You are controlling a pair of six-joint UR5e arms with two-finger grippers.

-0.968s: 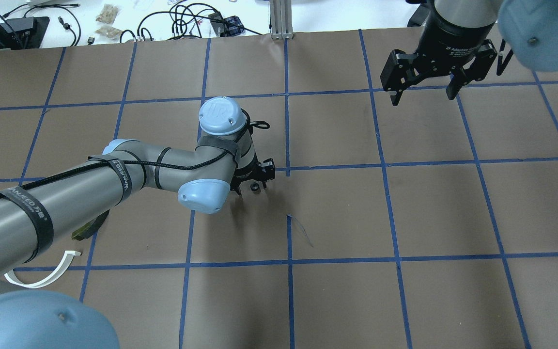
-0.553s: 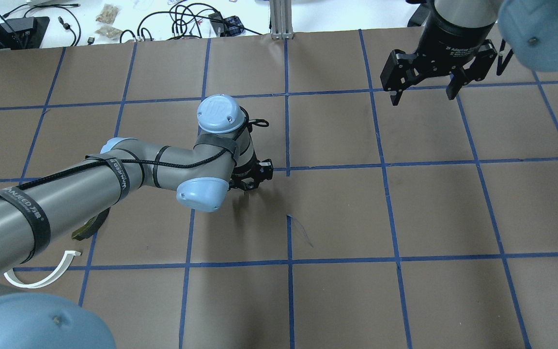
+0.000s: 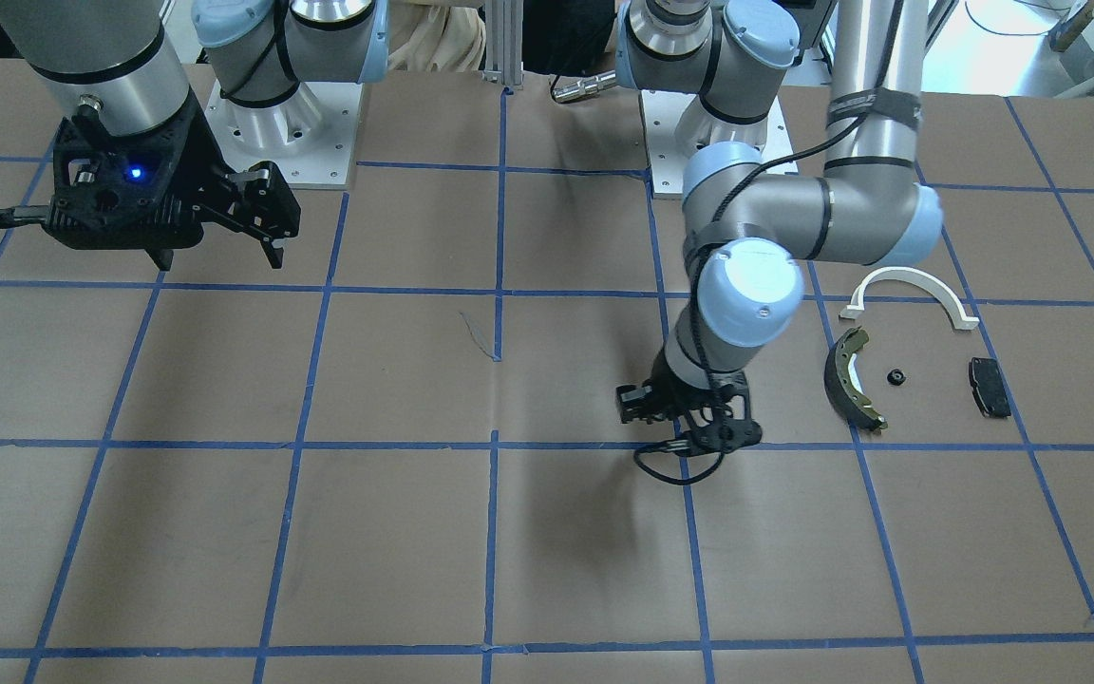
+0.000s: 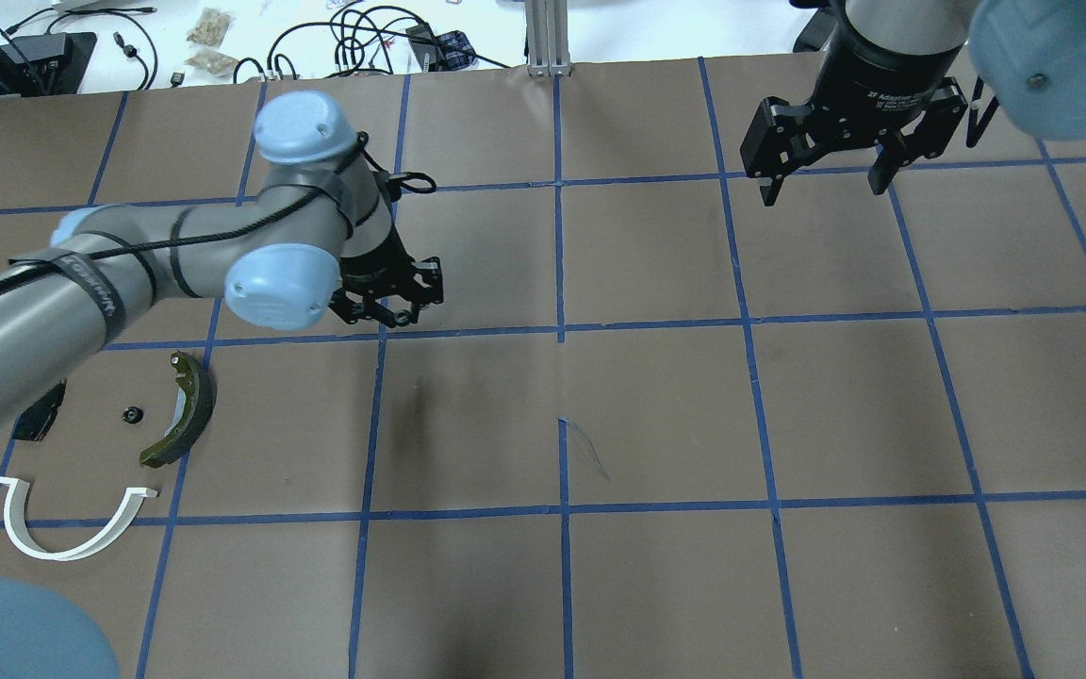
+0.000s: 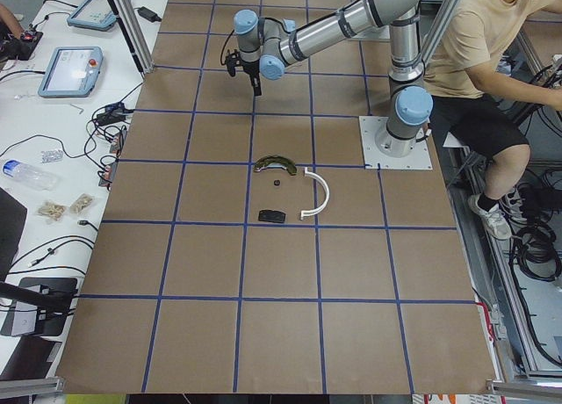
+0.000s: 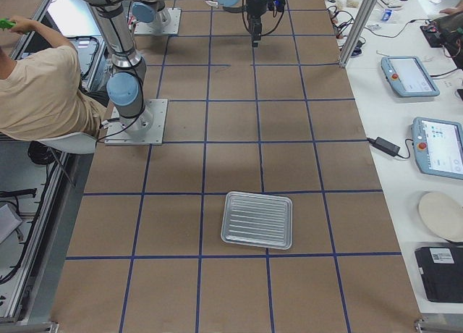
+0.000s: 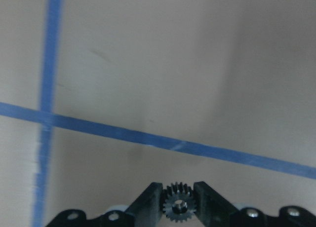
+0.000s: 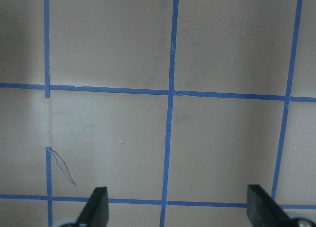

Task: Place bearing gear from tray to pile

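The left gripper (image 4: 392,304) is pinching the small bearing gear (image 7: 178,207) by its teeth between both fingers, which I'd guess is keeping it from rolling out while it's hovering over the table (image 4: 656,415). The pile is lying at about eight o'clock from it on the overhead view: brake shoe (image 4: 183,415), white half-ring (image 3: 908,275) and black pad (image 3: 989,387). The right gripper (image 4: 824,184) is hanging spread wide and holding nothing at two o'clock, well apart, toward the tray (image 6: 257,219).

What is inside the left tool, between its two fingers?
A small dark toothed gear is clamped in the left tool. The fingers cover the teeth at its two sides; its far face is hidden.
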